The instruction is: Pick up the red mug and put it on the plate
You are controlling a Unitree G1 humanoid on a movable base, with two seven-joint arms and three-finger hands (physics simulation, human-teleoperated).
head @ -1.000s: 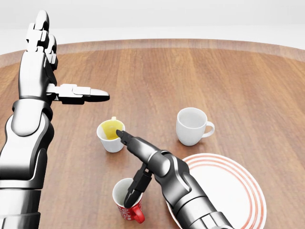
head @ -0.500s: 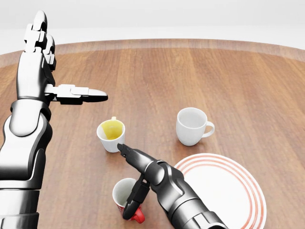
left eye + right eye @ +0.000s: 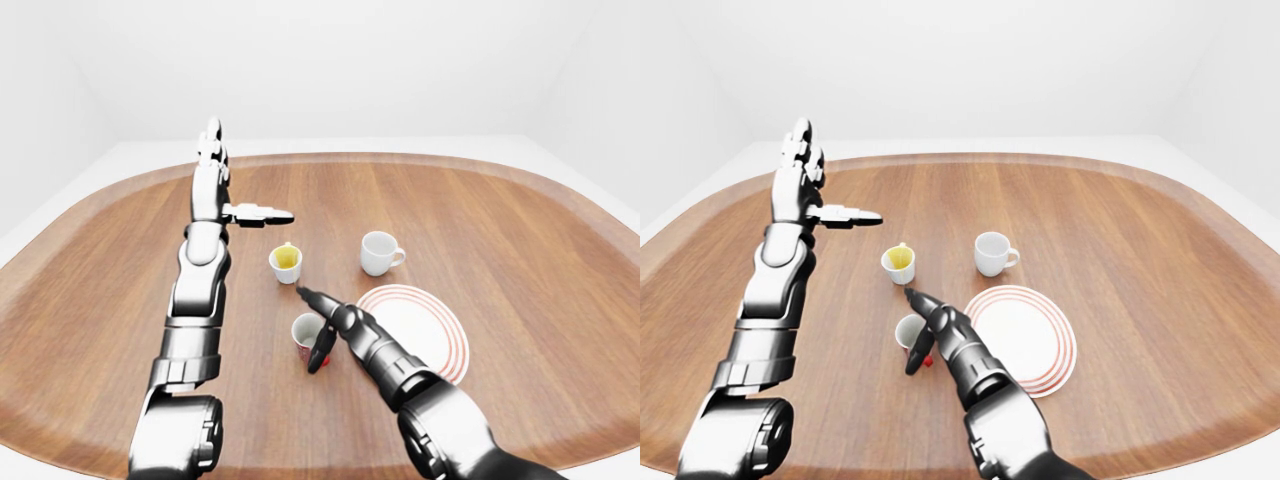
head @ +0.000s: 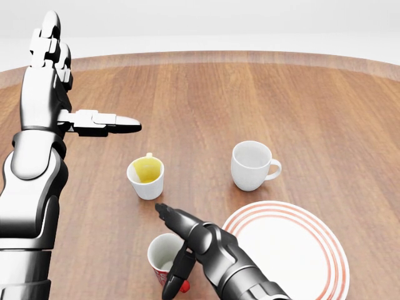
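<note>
Two open fingers of the right hand [image 4: 181, 250] straddled the red mug [image 4: 164, 257], just left of the plate [image 4: 294, 250]; the left hand [image 4: 69, 103] stayed spread, empty.

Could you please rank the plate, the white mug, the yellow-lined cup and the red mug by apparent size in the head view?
1. plate
2. white mug
3. yellow-lined cup and red mug: unsure; the right hand partly hides the mug.

Red mug [image 4: 164, 256]; white, red-ringed plate [image 4: 300, 250]

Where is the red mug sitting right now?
In the head view the red mug stands on the table at bottom centre, just left of the plate and below the yellow-lined cup, with the right hand against its right side.
</note>
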